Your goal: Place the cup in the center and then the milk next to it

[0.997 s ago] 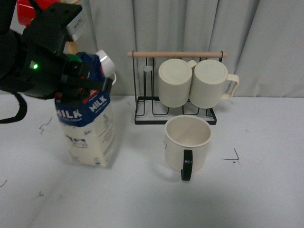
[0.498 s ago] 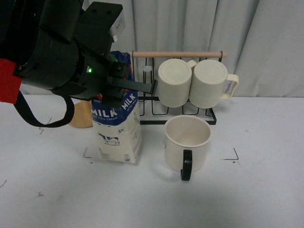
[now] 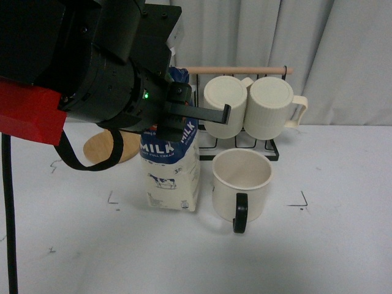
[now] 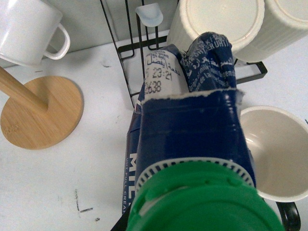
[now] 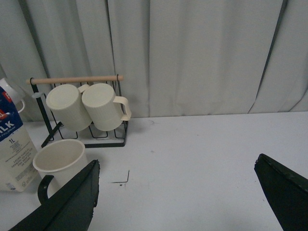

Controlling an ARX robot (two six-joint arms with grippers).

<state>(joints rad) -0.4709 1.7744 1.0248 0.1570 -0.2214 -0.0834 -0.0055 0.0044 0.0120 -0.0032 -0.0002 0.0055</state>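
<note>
Step in hand: the second half of the task, as I'm reading it. The cup is already sitting inside the marks and the milk is being dealt with now.
Cup (image 3: 242, 184): it is standing upright, mouth up, in the center (image 3: 285, 184), with its black handle pointing back toward the robot.
Milk (image 3: 171, 174): it is standing almost upright, leaning slightly, just beside the cup on the left arm's side, with a thin gap between the two. I cannot tell whether its base is resting on the tabletop or hanging just above it.
Left gripper (image 3: 177, 119): its fingers are clamping the carton's folded blue top, close under the green cap.
Right gripper (image 5: 176, 166): it is hanging well off to the side, jaws spread wide, holding nothing.
Nearby: a black wire rack (image 3: 245, 144) carrying two ribbed mugs is standing right behind the cup, and a round wooden base (image 3: 101, 147) is lying behind the carton.
Next move: I'd judge it is calling for the carton to be settled flat, the fingers opened, and a straight lift away.
Care: any sideways drift is risking a nudge to the cup or a tipped carton.
</note>
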